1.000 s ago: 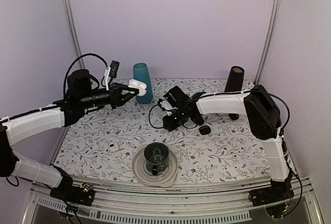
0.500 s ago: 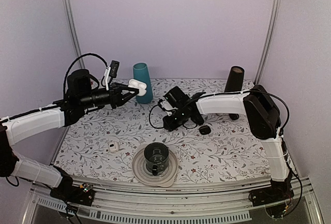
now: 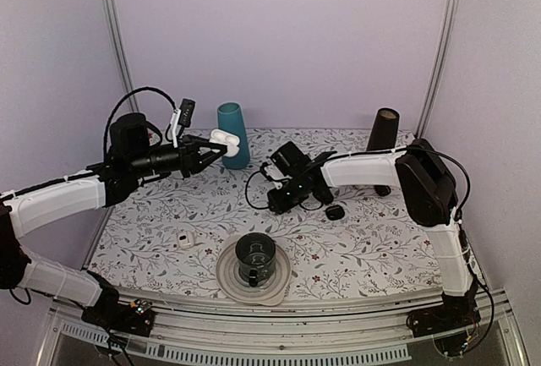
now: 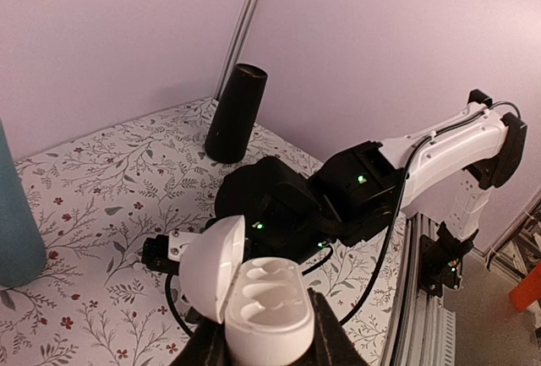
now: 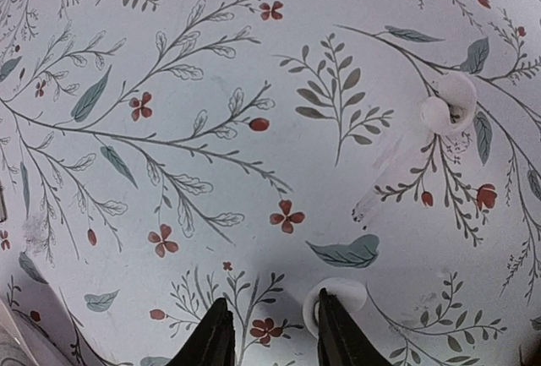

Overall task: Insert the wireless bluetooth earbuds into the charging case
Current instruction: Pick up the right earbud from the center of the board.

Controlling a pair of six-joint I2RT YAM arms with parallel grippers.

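Observation:
The white charging case [image 4: 264,308] has its lid [image 4: 209,266] swung open, and both of its sockets are bare. My left gripper [image 4: 266,342] is shut on its body. From above, the case [image 3: 223,139] hangs in the air beside the teal cup. My right gripper [image 5: 269,332] is low over the floral table, open, with nothing between its fingers. One white earbud [image 5: 345,295] lies just outside its right finger, partly hidden by it. Another earbud [image 5: 449,104] lies farther off at the upper right. In the top view the right gripper [image 3: 275,205] hides both earbuds.
A teal cup [image 3: 232,133] stands at the back, and a black cylinder [image 3: 382,133] at the back right. A dark cup sits on a round plate [image 3: 230,281] near the front edge. A black oval object [image 3: 335,211] and a tiny white piece [image 3: 185,239] lie on the cloth.

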